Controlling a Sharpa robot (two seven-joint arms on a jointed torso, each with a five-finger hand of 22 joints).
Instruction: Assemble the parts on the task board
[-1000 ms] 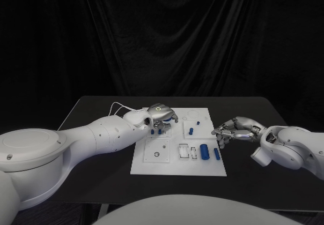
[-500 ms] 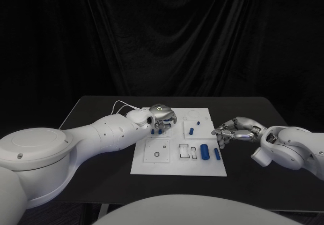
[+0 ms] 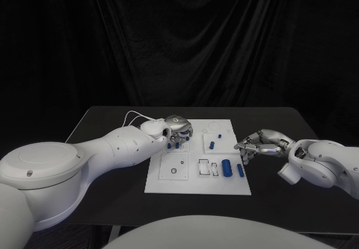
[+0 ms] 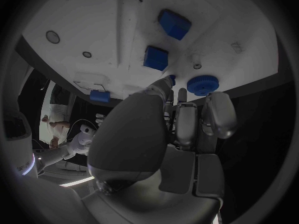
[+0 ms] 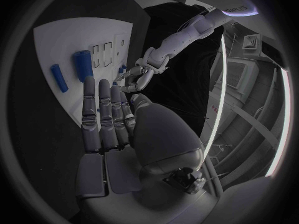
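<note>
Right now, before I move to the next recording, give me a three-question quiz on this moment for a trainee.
1. True or false: the right hand holds a blue part.
2. Which hand is over the task board's far left area? A) left hand B) right hand
3. Fill in: the large blue cylinder lies on the board's near ____ side, as the head view shows it.

Key: 1 false, it hovers empty beside the board's edge; 2 A; 3 right.

Blue parts [image 3: 226, 168] on white task board [image 3: 196, 185], black table [image 3: 105, 171].
</note>
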